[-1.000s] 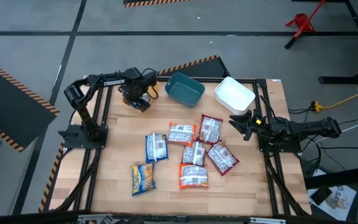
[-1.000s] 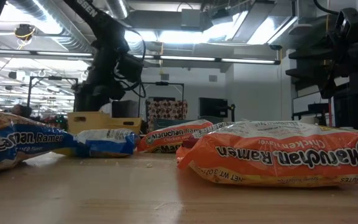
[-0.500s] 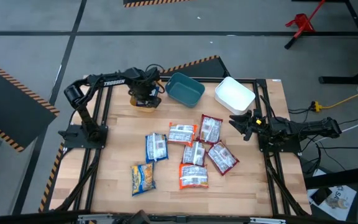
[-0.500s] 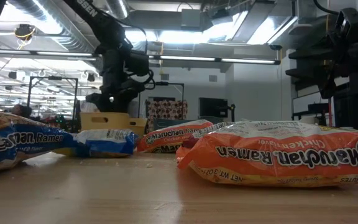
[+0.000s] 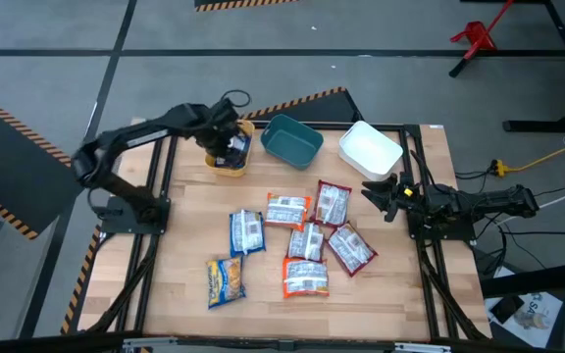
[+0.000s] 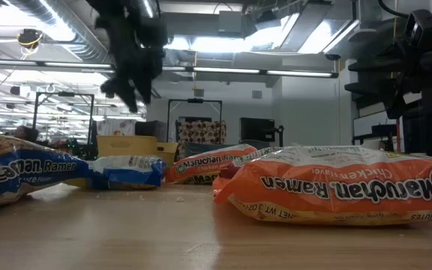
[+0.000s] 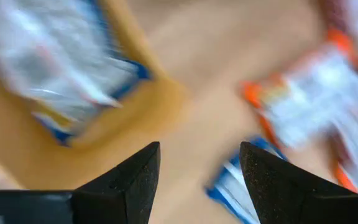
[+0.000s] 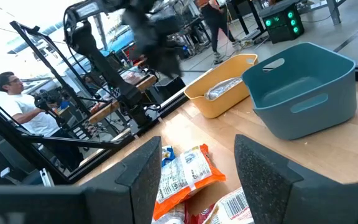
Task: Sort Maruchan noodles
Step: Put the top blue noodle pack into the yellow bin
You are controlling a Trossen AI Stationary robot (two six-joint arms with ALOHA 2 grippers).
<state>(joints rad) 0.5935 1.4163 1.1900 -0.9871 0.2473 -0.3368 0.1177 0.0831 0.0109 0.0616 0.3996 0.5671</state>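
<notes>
One packet (image 7: 61,68) is in the yellow bin (image 5: 231,155), blue-and-white, lying flat inside it, and that looks like the only sorting done so far. The left claw (image 5: 226,143) hangs right above that bin, fingers spread and holding nothing, as the left wrist view shows.

Now the count. Seven noodles remain on the surface (image 5: 175,245), all on the near side of the yellow bin. Closest to it is a blue packet (image 5: 247,232), with a blue-and-yellow one (image 5: 227,279) farther out toward the surface's front edge. Beside the blue packet, away from the bin, sits an orange-and-white packet (image 5: 286,210), then a cluster of three red-and-white ones (image 5: 333,204), and a second orange packet (image 5: 305,277) at the near end of the group.

The teal bin (image 5: 291,139), just beside the yellow bin, is empty. The white bin (image 5: 370,149), beyond the teal one, is empty too.

The right claw (image 5: 381,196) waits far across from the yellow bin, near the white bin, fingers parted and empty.

So my read: an early stage, one in and seven to go, with two colour groups not yet started.
</notes>
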